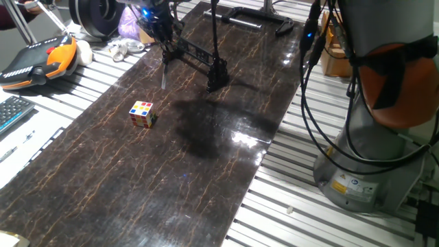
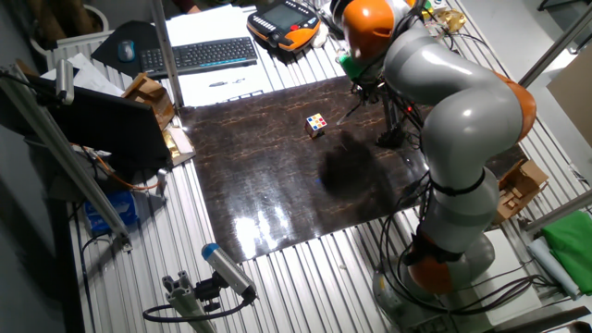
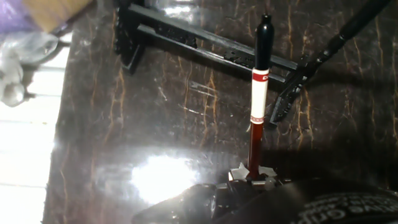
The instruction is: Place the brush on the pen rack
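Note:
My gripper (image 1: 160, 36) is shut on the brush (image 1: 164, 72), which hangs below it with its tip well above the dark tabletop. In the hand view the brush (image 3: 258, 93) runs away from my gripper (image 3: 250, 178): dark red shaft, white band with red rings, black end. The pen rack (image 1: 197, 57) is a low black notched bar with blocky feet, just right of the brush. In the hand view the rack (image 3: 205, 46) lies across the top, beyond the brush end. The other fixed view shows the gripper (image 2: 357, 81) and the rack (image 2: 389, 139) partly hidden by the arm.
A multicoloured cube (image 1: 143, 113) sits on the mat left of centre. A flat black bracket (image 1: 255, 14) lies at the far end. A thin black rod (image 3: 323, 53) stands by the rack's right foot. An orange pendant (image 1: 42, 60), keyboard (image 1: 9, 113) and cloth (image 1: 126, 46) lie left.

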`<move>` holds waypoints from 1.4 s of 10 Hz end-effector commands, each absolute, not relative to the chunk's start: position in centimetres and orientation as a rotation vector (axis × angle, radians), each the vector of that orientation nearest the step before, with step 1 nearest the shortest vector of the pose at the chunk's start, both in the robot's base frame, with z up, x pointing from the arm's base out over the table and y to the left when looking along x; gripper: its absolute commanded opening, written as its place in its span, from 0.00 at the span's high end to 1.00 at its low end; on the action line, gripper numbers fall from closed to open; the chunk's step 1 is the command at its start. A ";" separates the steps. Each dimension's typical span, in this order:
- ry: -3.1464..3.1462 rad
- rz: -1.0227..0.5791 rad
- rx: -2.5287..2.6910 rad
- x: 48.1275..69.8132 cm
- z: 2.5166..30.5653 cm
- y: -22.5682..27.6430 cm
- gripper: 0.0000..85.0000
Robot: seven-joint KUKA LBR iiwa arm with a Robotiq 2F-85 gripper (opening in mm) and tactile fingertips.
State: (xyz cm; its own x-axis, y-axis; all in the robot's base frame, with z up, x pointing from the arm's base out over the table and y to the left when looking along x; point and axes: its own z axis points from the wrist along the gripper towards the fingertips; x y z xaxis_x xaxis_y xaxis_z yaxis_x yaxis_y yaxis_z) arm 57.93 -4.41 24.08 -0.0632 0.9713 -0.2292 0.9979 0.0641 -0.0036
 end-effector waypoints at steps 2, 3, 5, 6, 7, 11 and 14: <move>2.171 -0.236 2.045 58.8 24.5 -5.1 0.99; 2.176 -0.242 2.047 59.3 24.6 -5.4 0.99; 2.187 -0.246 2.036 60.0 24.9 -6.0 0.99; 2.196 -0.249 2.029 60.4 25.1 -6.3 0.99; 2.204 -0.247 2.031 60.8 25.3 -6.8 0.99; 2.209 -0.255 2.020 61.4 25.7 -7.5 0.99; 2.215 -0.253 2.019 61.6 25.9 -7.9 0.99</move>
State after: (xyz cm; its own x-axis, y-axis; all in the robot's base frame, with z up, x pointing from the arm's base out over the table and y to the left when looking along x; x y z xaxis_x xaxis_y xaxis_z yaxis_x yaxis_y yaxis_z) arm 61.59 -7.92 25.90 -0.0937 0.9731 -0.2106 0.9955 0.0886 -0.0339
